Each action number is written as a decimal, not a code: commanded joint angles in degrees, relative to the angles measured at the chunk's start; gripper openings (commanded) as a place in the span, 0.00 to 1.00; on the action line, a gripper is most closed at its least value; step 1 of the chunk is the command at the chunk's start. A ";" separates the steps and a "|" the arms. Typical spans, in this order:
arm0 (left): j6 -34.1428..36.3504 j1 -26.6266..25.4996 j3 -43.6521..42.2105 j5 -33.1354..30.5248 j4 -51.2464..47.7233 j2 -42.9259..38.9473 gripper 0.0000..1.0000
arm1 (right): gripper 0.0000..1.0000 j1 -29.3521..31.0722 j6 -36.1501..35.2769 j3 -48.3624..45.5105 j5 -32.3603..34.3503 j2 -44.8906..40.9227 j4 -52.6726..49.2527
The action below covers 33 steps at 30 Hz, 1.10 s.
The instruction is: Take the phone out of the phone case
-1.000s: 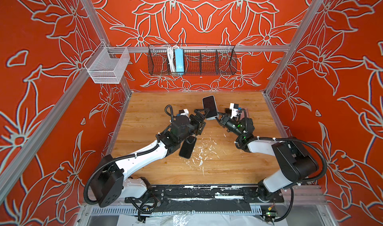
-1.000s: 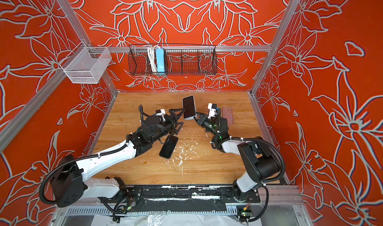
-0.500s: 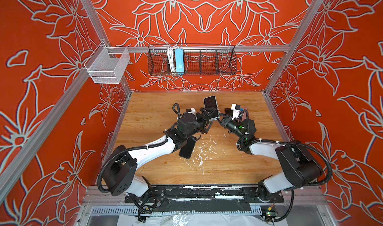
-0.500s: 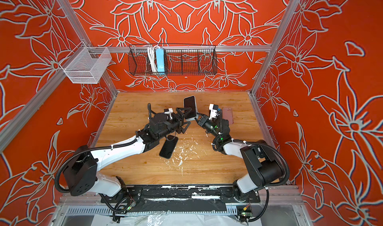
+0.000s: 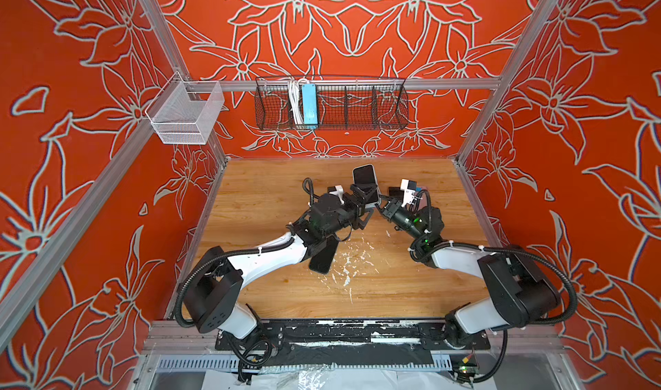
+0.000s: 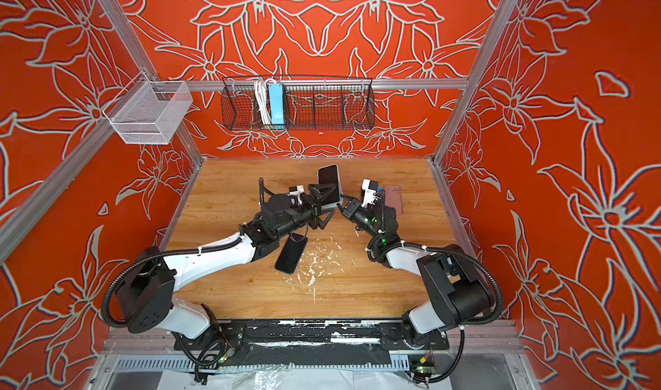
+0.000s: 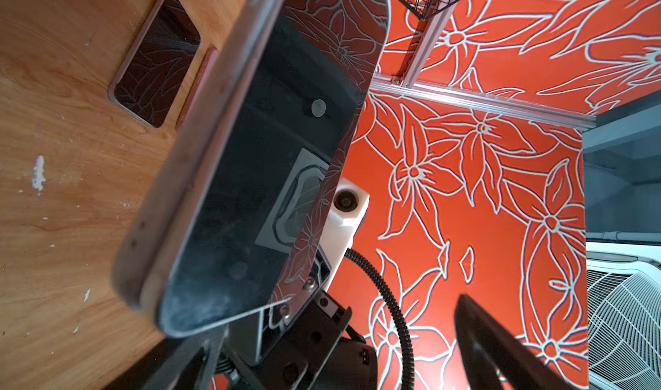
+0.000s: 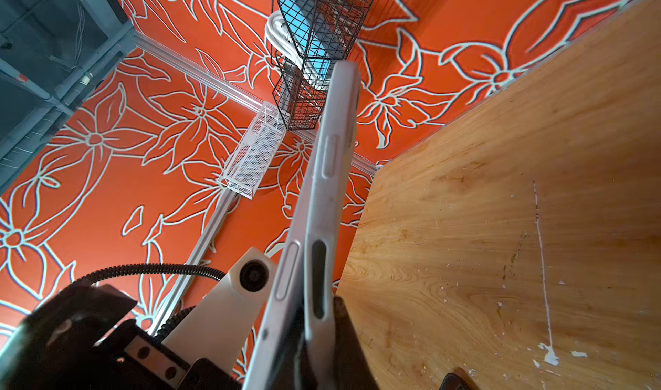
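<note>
Held on end above the middle rear of the light wooden tabletop: slim dark-glass phone in its pale grey rubbery case, long axis running up and toward the back wall. Pinched at the lower end by the black right gripper, jaws drawn together on the case only, one finger between case and phone. In the right wrist view, silver phone edge and case rim slightly parted near that grip.

Just beside, on the phone's left: black left gripper, jaws spread wide, gripping nothing, apparently one finger on either side of the lower half, screen facing it.

Nearer to the free upper body: left arm. Probably called for next: closing across the short width, then drawing along the long axis, away from the right grip. Possible snag: catching case rim together with glass.
</note>
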 commanded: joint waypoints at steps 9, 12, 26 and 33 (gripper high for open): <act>0.50 -0.31 -0.87 -2.19 3.62 -1.30 0.98 | 0.00 0.33 -0.70 -0.14 0.57 -1.54 4.11; 0.10 -0.04 -0.56 -1.76 4.66 -0.62 0.99 | 0.00 0.34 -0.69 -0.66 0.65 -1.74 4.18; -0.12 0.48 -1.24 -2.12 6.47 -0.01 0.98 | 0.00 0.32 -1.13 -2.07 1.04 -3.84 3.89; 0.37 0.66 -1.43 -2.74 5.70 1.00 0.98 | 0.00 0.38 -0.78 -2.21 0.91 -4.38 4.11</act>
